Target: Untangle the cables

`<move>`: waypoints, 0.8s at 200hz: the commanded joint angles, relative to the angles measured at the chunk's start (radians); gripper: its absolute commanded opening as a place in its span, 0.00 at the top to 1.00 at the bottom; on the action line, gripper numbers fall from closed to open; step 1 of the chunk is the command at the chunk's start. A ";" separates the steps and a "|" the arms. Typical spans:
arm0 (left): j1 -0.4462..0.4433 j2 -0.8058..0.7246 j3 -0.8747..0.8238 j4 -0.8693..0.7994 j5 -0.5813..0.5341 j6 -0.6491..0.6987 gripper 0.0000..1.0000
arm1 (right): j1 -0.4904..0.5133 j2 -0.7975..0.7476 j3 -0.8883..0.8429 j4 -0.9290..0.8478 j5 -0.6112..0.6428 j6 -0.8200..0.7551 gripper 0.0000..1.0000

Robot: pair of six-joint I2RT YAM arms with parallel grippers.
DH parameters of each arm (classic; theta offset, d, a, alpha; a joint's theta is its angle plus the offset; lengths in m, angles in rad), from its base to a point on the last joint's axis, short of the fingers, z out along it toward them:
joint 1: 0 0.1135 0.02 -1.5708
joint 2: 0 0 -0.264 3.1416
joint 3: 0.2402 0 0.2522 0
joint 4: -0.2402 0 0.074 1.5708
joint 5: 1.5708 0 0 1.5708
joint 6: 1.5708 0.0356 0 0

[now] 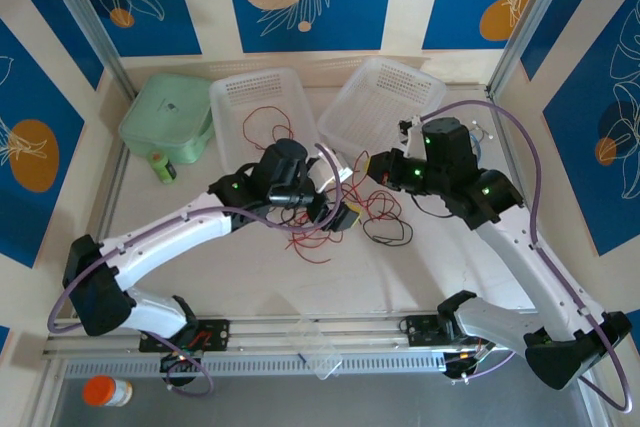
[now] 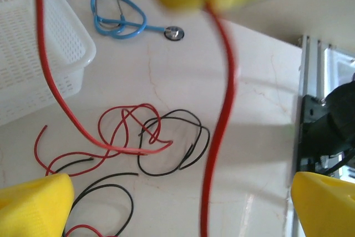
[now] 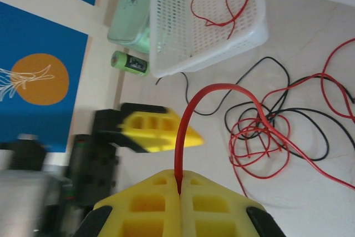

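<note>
Thin red and black cables (image 1: 345, 219) lie tangled on the table between my two grippers. The right gripper (image 3: 179, 187) is shut on one red cable (image 3: 191, 109), which arches up from its yellow fingers and runs down into the tangle (image 3: 266, 134). In the left wrist view that held red cable (image 2: 219, 137) hangs free between the wide-apart yellow fingers (image 2: 39, 203) of the open left gripper (image 2: 180, 188), touching neither. Red and black loops (image 2: 150, 137) lie on the table below. In the top view the left gripper (image 1: 338, 213) is close beside the right gripper (image 1: 368, 169).
Two white baskets stand at the back; the left one (image 1: 225, 97) holds a loose red cable (image 1: 265, 125), the right one (image 1: 400, 82) is bare. A green lidded box (image 1: 165, 117) and small green bottle (image 1: 162, 167) sit far left. A blue stethoscope (image 2: 119, 20) lies beyond the tangle.
</note>
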 commanded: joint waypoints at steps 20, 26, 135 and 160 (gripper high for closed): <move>-0.006 -0.027 -0.100 0.201 -0.097 0.131 0.00 | -0.016 -0.010 0.070 -0.010 -0.110 0.013 1.00; -0.005 -0.023 -0.108 0.220 -0.108 0.147 0.00 | -0.016 -0.010 0.076 -0.009 -0.123 0.014 1.00; 0.016 0.108 -0.073 0.388 -0.102 0.140 0.10 | -0.065 -0.055 0.109 0.018 -0.293 0.088 1.00; 0.025 0.110 -0.051 0.364 -0.118 0.104 0.26 | -0.081 -0.072 0.091 0.021 -0.291 0.098 1.00</move>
